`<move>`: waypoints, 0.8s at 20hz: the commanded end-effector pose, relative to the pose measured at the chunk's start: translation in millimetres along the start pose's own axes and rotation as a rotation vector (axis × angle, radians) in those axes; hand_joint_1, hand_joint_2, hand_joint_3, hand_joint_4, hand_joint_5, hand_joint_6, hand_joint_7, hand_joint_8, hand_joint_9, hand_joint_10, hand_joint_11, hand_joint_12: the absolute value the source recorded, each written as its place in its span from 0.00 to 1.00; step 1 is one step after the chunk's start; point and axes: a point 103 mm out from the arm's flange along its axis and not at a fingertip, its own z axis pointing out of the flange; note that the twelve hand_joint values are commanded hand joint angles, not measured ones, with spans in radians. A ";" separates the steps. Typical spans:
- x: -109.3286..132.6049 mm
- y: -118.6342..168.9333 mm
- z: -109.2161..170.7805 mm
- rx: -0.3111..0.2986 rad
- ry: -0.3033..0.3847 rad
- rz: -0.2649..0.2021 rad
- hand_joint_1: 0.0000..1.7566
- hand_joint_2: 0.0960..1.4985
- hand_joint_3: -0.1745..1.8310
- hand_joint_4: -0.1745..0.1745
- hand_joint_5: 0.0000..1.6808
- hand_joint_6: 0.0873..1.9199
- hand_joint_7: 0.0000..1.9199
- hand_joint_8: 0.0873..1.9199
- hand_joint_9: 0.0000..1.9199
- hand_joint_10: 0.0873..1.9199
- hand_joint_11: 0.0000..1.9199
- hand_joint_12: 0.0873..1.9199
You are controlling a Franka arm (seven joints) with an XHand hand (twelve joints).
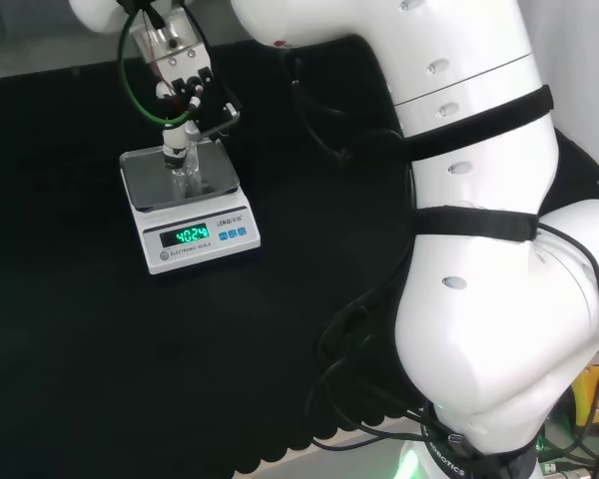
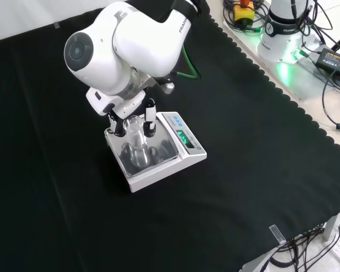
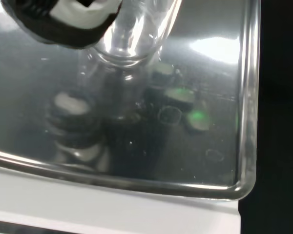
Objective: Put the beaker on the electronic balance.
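Beaker [image 2: 137, 136] is standing on the electronic balance [image 2: 158, 156] pan. Hand [image 2: 130, 116] fingers are curling round it. Risk: a sideways withdrawal is likely tipping the beaker.

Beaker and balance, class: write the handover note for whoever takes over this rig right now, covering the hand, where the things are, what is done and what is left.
Hand: fingers curled round the beaker, not yet let go.
Beaker: clear glass, upright on the steel pan of the electronic balance; the balance's display is lit with a reading, and the wrist view shows the beaker's base down on the pan.
Done: beaker brought to the balance and apparently set down.
Left: open the fingers, lift the hand clear without tipping the beaker.
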 end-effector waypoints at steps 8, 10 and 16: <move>2.8 -6.9 -4.1 0.030 -0.044 0.023 0.42 0.56 0.00 0.19 0.36 0.49 0.52 0.39 0.74 0.00 0.70 0.34; 3.9 -6.6 -3.7 0.031 -0.051 0.023 0.42 0.56 0.00 0.19 0.36 0.49 0.52 0.39 0.74 0.00 0.70 0.35; 4.1 -7.1 -3.9 0.031 -0.065 0.016 0.41 0.55 0.00 0.19 0.34 0.49 0.51 0.39 0.74 0.00 0.70 0.35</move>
